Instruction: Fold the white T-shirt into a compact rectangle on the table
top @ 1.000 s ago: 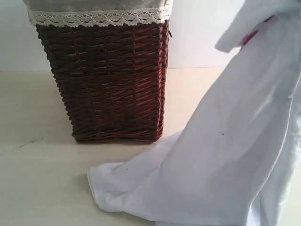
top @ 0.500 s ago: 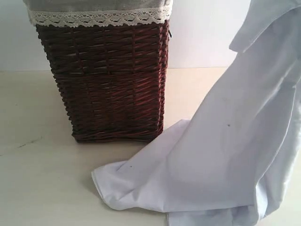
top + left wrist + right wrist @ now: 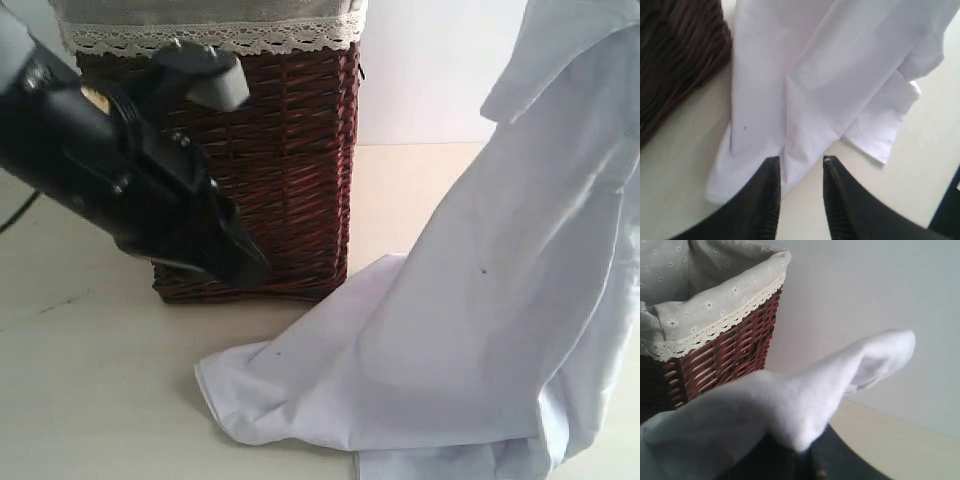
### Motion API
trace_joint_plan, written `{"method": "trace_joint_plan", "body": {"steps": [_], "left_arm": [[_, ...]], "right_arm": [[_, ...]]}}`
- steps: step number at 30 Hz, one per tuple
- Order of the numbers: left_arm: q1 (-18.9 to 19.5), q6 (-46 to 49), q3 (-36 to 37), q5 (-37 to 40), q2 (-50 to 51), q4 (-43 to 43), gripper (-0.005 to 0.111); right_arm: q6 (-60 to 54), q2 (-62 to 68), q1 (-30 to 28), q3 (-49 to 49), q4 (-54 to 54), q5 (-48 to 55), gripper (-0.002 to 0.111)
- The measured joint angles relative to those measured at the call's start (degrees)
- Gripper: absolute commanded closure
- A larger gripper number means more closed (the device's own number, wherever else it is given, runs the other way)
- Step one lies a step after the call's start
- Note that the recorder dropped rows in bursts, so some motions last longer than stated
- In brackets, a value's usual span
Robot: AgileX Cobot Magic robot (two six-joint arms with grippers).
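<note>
The white T-shirt point(image 3: 480, 330) hangs from the upper right and trails down onto the table point(image 3: 90, 400), its lower end spread flat near the basket. Its lettering and neck tag are hidden. My left gripper point(image 3: 800, 165) is open and is coming down from high above the shirt's point(image 3: 805, 90) lower edge, with only cloth and table between its fingers. In the exterior view this gripper point(image 3: 245, 262) points down and to the right in front of the basket. My right gripper point(image 3: 810, 460) is shut on a bunch of the shirt point(image 3: 790, 405), which drapes over it and hides the fingertips.
A tall dark wicker basket point(image 3: 270, 180) with a cream lace-trimmed liner point(image 3: 210, 38) stands at the back left, just behind the shirt's lower end. The left arm point(image 3: 100, 160) crosses in front of it. A pale wall lies behind.
The left arm has come in from the left, in front of the basket. Earlier the shirt shifted right and a red patch near its top went out of sight.
</note>
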Motion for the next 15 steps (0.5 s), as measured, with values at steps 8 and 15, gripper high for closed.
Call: {"method": "trace_joint_plan", "body": {"steps": [8, 15], "left_arm": [[-8.7, 8.8, 7.4, -16.9, 6.4, -7.0, 0.076], [-16.2, 19.6, 7.4, -18.0, 13.4, -10.3, 0.062]], "right_arm": [[0.0, 0.0, 0.0, 0.0, 1.0, 2.0, 0.108], [0.0, 0.0, 0.0, 0.0, 1.2, 3.0, 0.108]]}}
